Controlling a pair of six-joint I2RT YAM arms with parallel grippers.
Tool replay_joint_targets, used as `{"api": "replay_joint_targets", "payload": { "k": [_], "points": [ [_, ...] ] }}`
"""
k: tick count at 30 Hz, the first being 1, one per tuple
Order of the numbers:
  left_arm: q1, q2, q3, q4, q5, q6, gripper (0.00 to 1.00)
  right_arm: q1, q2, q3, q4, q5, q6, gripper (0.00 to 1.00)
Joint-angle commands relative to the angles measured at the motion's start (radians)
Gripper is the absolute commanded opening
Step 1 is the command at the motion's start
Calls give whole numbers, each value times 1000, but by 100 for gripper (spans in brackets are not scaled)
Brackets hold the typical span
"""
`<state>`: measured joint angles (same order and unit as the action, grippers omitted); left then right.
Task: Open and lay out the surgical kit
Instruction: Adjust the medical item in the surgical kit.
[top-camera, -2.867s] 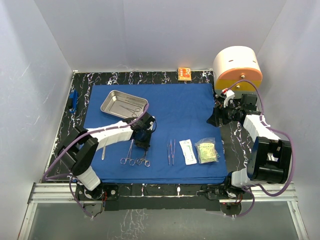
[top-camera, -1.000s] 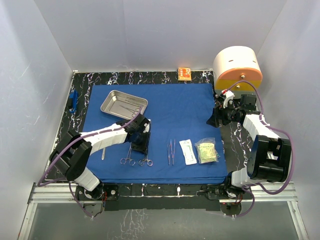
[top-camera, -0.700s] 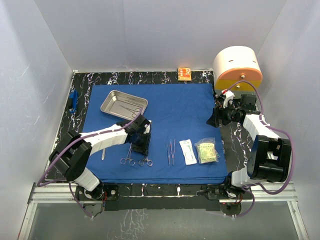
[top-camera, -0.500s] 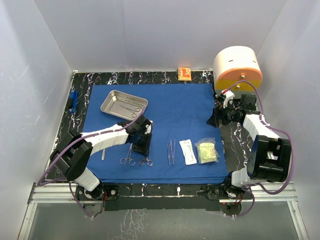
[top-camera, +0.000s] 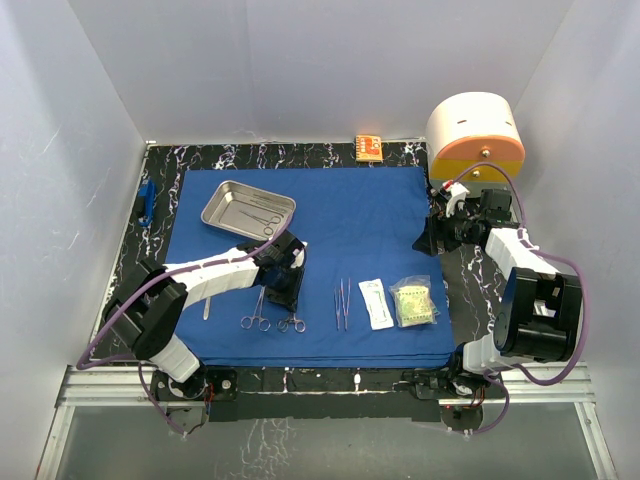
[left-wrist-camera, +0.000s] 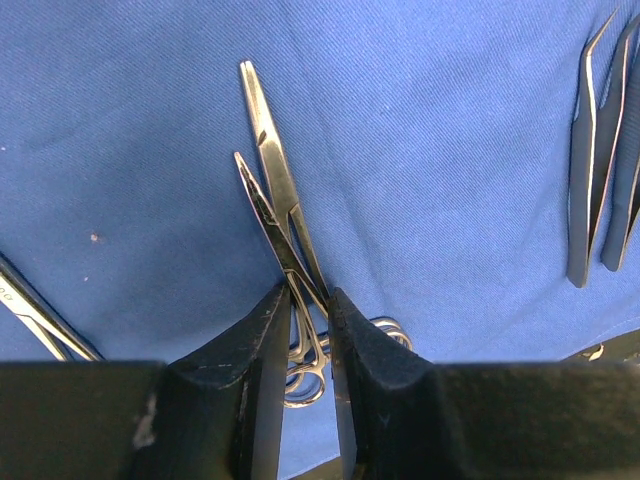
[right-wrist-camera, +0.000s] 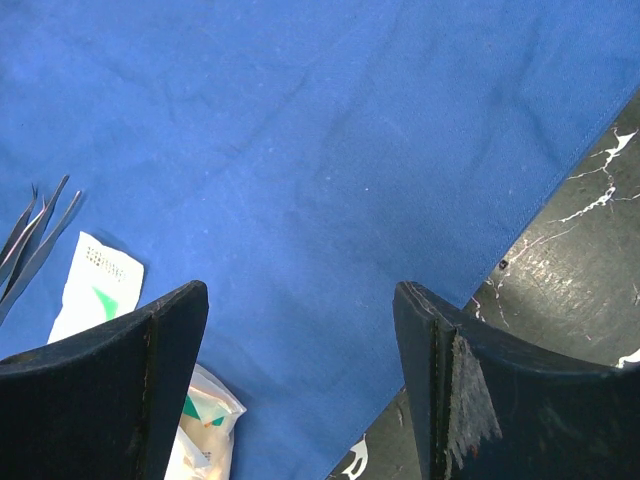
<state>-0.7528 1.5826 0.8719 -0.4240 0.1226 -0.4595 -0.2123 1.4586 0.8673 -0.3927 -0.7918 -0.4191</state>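
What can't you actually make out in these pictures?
- Left wrist view: the forceps, ring handles mostly behind the left tool; whether it grips them is unclear.
- Top view: instruments in the steel tray, too small to tell.
- Right wrist view: the packets, cut off behind the right tool and the bottom edge.

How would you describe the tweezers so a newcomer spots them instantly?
Start at the big blue drape. Along its near edge lies a row of items; the tweezers sit mid-row, between the ring-handled forceps and the flat white packet. Unlike the forceps, they have no finger rings, just slim straight metal tapering to points.
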Motion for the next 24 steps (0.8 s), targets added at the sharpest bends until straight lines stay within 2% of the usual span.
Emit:
{"api": "replay_joint_targets", "payload": {
  "k": [1,18,24],
  "points": [
    [-8,9,34,-1,3,13,20,-4,-2,20,15,-19,-16,73],
    [-8,12,33,13,12,14,18,-4,0,20,12,-22,-18,73],
    [-8,2,42,12,4,17,27,-4,2,20,13,-22,-18,73]
  ]
}}
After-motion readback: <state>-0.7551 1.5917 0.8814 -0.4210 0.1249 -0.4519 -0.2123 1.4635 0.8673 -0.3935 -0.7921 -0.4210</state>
